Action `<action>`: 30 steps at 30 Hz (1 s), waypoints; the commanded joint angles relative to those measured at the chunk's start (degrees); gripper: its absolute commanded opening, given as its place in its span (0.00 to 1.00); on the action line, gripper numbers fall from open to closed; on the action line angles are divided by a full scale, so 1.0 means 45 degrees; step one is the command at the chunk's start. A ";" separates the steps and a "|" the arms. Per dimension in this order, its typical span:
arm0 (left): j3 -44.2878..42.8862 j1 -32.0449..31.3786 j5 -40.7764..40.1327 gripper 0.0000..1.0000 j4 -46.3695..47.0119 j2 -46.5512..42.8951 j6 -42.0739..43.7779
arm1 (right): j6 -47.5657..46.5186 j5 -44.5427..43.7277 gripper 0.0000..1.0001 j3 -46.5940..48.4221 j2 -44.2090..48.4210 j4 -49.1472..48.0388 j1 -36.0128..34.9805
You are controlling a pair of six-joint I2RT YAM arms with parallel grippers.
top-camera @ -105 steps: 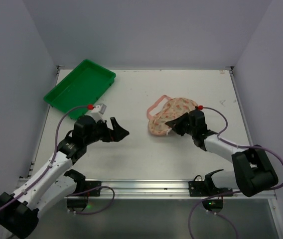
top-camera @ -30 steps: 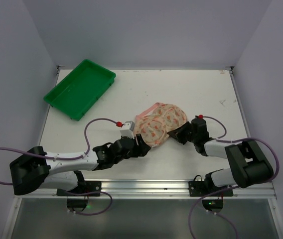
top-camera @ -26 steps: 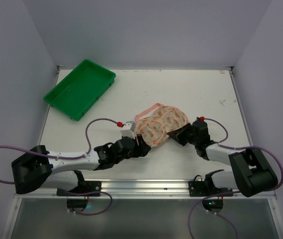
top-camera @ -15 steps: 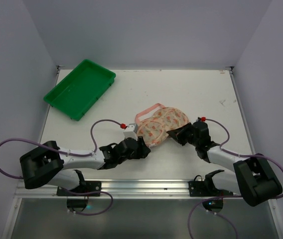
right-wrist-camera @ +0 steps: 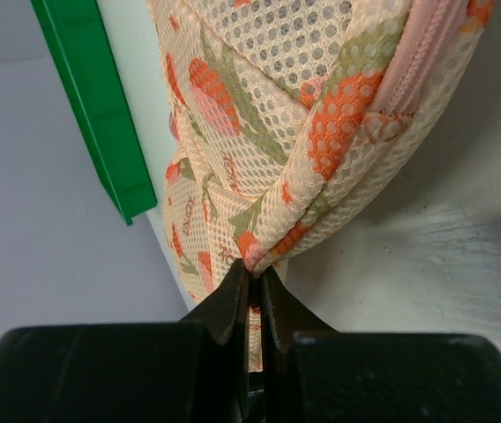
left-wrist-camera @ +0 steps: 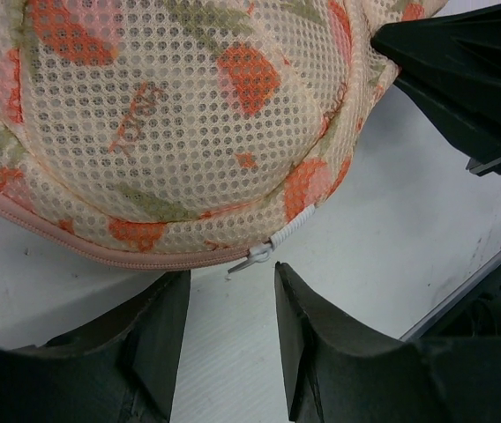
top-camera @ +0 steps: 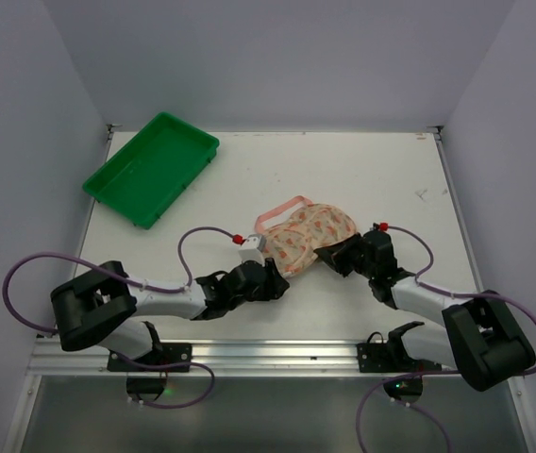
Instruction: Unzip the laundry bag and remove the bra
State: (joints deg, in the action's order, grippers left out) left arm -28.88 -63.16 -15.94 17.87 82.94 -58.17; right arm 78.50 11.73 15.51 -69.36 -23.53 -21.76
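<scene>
Because the laundry bag [top-camera: 308, 236] is zipped shut, its contents are hidden.

Your light is bright and even; right wrist view, soft shadow greys the white tabletop [right-wrist-camera: 449, 264] at 3 o'clock.

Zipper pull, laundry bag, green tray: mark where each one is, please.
zipper pull [left-wrist-camera: 257, 255], left wrist view, on the metal slider at the pink trim.
laundry bag [top-camera: 313, 231], top external view, on its printed upper face.
green tray [top-camera: 150, 170], top external view, on its bare floor.
</scene>
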 commanded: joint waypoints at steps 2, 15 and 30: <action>-0.0417 -0.0067 -0.0851 0.46 0.1028 0.0202 -0.0627 | 0.0329 -0.0184 0.00 0.0030 -0.0113 -0.0455 -0.0223; -0.0125 -0.0086 -0.1027 0.33 0.1889 0.0379 -0.1155 | 0.0329 -0.0165 0.00 0.0089 -0.0289 -0.0514 -0.0399; 0.0070 -0.0048 -0.1417 0.00 0.0077 -0.0128 -0.1194 | -0.0332 -0.0476 0.00 0.0264 0.0179 0.0536 -0.0360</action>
State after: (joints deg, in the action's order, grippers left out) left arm -28.91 -63.16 -18.59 20.93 84.84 -63.46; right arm 78.81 11.44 15.51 -70.28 -23.33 -23.20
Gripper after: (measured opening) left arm 0.012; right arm 0.034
